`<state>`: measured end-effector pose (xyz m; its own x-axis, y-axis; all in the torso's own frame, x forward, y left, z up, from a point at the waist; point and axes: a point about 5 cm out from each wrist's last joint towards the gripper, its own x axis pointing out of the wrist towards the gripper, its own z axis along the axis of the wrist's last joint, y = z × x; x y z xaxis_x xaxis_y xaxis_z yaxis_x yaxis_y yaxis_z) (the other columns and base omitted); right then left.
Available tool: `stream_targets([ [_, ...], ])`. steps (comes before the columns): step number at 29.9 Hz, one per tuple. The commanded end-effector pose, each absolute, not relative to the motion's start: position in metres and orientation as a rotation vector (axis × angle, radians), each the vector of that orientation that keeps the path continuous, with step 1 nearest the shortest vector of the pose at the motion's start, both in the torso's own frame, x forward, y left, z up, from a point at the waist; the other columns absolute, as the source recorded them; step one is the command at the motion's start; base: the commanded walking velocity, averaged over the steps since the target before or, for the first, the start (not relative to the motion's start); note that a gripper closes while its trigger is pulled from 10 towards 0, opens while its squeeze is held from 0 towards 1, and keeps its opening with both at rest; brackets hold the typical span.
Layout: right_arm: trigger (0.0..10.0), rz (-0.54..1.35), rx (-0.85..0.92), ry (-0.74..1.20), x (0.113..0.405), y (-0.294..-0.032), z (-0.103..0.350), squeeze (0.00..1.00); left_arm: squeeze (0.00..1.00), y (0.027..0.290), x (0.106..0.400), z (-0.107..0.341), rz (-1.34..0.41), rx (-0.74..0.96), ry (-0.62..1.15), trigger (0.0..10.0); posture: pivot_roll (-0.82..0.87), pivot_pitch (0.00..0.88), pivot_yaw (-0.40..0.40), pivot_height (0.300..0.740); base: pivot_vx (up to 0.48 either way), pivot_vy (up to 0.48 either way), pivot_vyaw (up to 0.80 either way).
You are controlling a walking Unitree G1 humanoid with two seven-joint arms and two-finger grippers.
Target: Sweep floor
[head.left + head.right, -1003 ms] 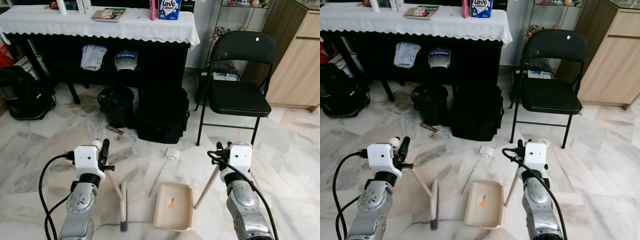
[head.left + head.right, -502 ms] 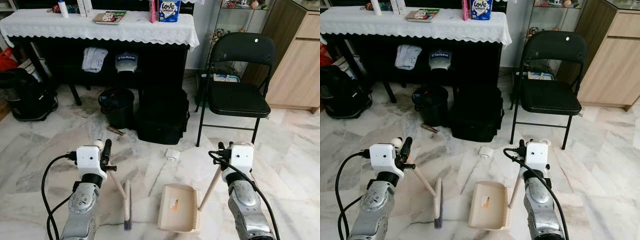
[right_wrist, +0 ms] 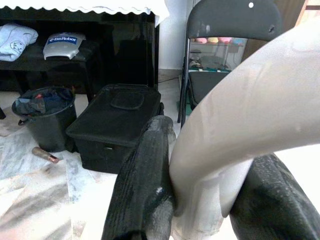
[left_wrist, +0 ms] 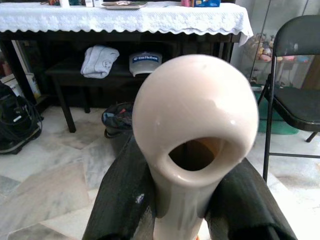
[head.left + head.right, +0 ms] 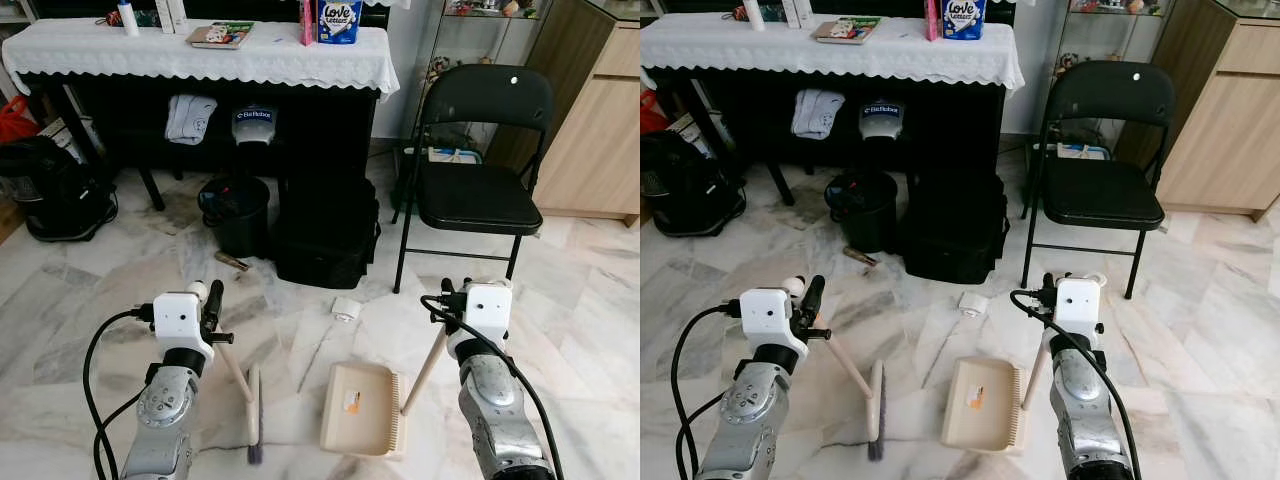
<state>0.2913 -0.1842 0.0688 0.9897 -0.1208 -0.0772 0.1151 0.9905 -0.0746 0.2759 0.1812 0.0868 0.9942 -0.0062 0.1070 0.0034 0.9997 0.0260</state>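
Left eye view: the left gripper (image 5: pixel 207 297) is clamped on the cream handle of a brush (image 5: pixel 252 410), whose bristle head rests on the marble floor (image 5: pixel 100 290) in front of the robot. The right gripper (image 5: pixel 452 297) is clamped on the slanted handle of a cream dustpan (image 5: pixel 361 409), which lies flat on the floor just beside the brush, apart from it. A small white scrap (image 5: pixel 346 309) lies on the floor beyond the dustpan. Farther back stand a black bucket (image 5: pixel 235 213), a black case (image 5: pixel 326 236) and a black folding chair (image 5: pixel 477 160). A table (image 5: pixel 200 50) with a white lace cloth stands behind them.

Right eye view: the same layout appears, with the brush head between the two arms and the dustpan near the right arm.

Left wrist view: two black fingers (image 4: pixel 122 200) press against both sides of the rounded, hollow end of the brush handle.

Right wrist view: two black fingers (image 3: pixel 150 185) grip the curved cream dustpan handle. The bucket, case and chair stand beyond.
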Motion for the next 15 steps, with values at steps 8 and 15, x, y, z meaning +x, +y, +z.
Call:
stream_targets([
  [8, 10.0, -0.132, -0.066, 0.054, 0.2946, -0.1867, 0.0764, 0.0, 0.0, 0.1808, 0.279, 0.0954, -0.016, 0.035, -0.15, 10.0, -0.01, 0.0, -0.004, 0.74, 0.0, 0.0, 0.0],
  [15, 10.0, -0.125, -0.065, 0.06, 0.2934, -0.1854, 0.0747, 0.0, 0.0, 0.1797, 0.2774, 0.0945, -0.019, 0.036, -0.149, 10.0, -0.01, 0.0, -0.006, 0.74, 0.201, 0.0, 0.0],
])
